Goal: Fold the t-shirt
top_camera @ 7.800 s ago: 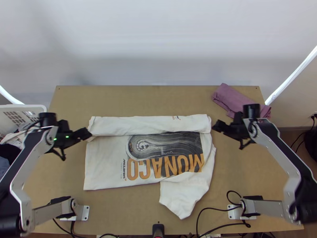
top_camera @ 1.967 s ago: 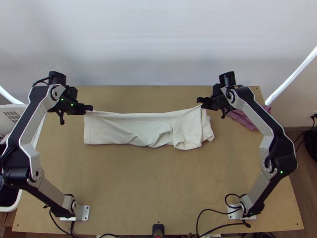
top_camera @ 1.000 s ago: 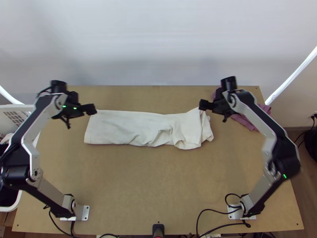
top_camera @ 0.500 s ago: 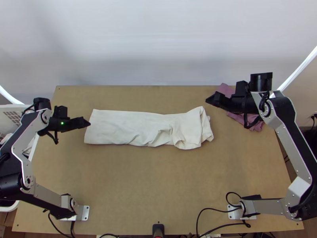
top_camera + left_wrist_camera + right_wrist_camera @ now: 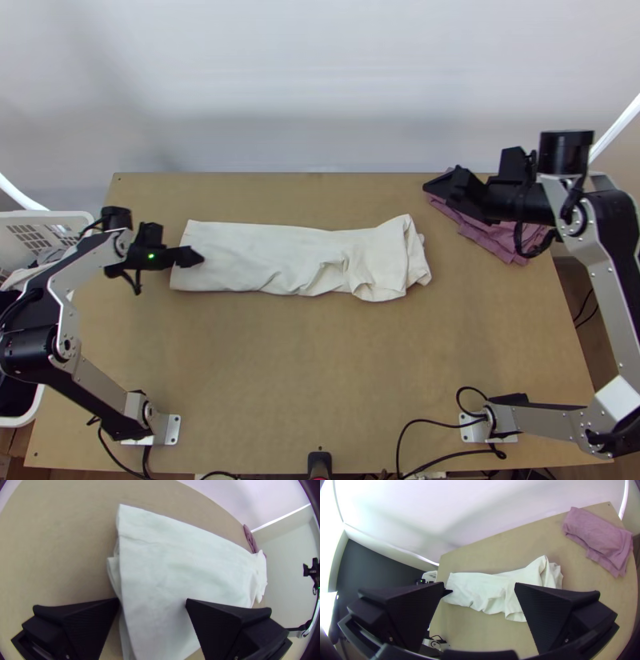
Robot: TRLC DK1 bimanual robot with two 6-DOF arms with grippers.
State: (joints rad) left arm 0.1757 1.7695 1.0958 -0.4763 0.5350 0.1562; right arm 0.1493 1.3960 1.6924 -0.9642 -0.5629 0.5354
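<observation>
The white t-shirt (image 5: 280,258) lies on the wooden table (image 5: 320,360) as one long strip, rumpled at its right end; the left gripper (image 5: 200,258) is at the left end, jaws apart; the right gripper (image 5: 438,186), near the folded purple cloth (image 5: 500,240), has also jaws apart.

Pale wall (image 5: 320,88) beyond wooden table (image 5: 304,368)

No text, label, number or sign is readable.
</observation>
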